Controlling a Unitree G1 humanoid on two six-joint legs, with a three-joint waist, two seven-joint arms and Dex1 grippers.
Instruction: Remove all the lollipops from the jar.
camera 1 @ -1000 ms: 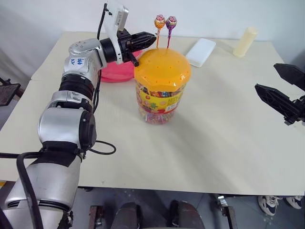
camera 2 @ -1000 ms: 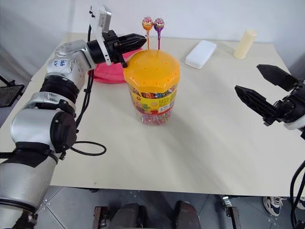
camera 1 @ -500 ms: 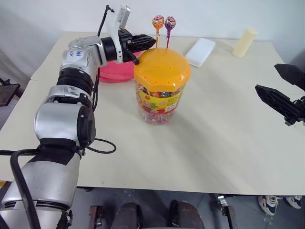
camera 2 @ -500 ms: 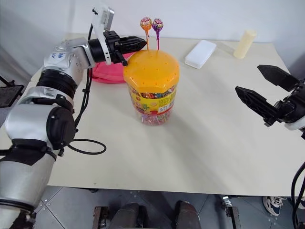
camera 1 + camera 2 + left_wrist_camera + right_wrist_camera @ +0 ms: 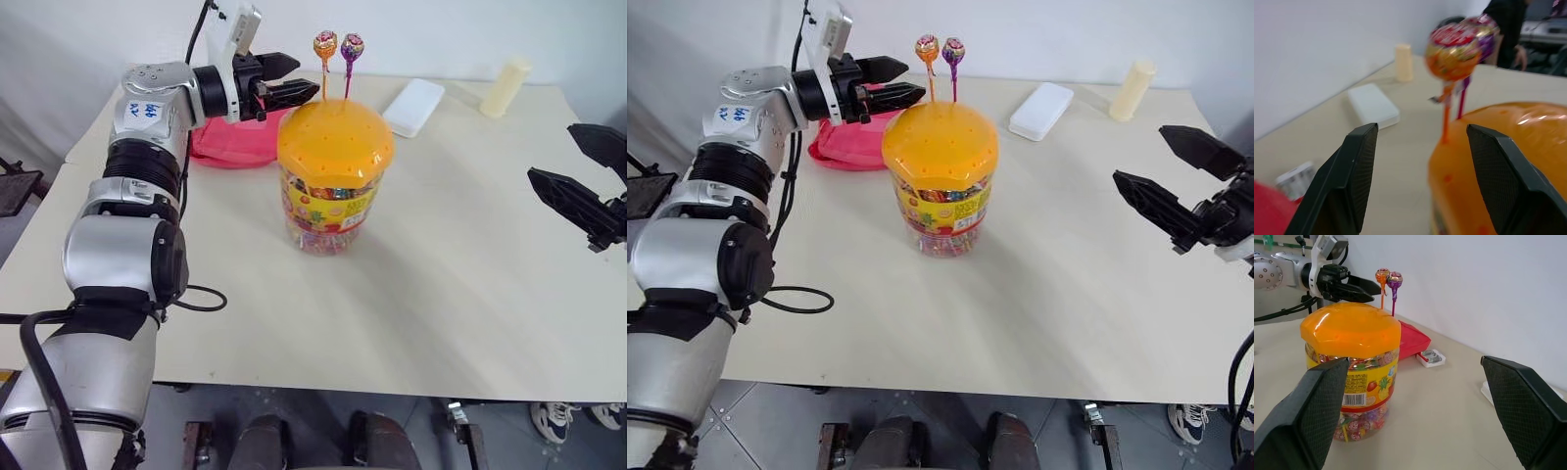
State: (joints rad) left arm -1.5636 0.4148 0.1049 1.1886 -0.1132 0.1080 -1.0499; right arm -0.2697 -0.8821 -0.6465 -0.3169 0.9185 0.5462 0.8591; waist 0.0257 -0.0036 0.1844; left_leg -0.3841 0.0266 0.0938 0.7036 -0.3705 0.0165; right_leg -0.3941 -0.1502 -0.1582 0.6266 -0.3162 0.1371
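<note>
The clear plastic jar with the bumpy orange lid full of little holes [image 5: 335, 166] stands near the middle of the pale table [image 5: 451, 294], a bit toward the top of the picture. Two small round lollipops stick up out of the back of the lid, side by side: one in an orange wrapper [image 5: 325, 44] and one in a purple wrapper [image 5: 352, 46].

The left claw [image 5: 284, 81] hangs level in the upper left of the frame, just beside the orange lollipop's thin stick. Its two black fingers are spread apart and hold nothing. The right claw [image 5: 586, 176] waits at the right edge of the frame, well apart from the jar, fingers spread and empty too.

I think a few things could go wrong here. The two sticks stand very close together, so the claw could pinch both, or bump the purple one. The stick is very thin, so it could slip out between the fingers. If the lower finger pushes the lid, the jar could slide or tip, because nothing holds it.
</note>
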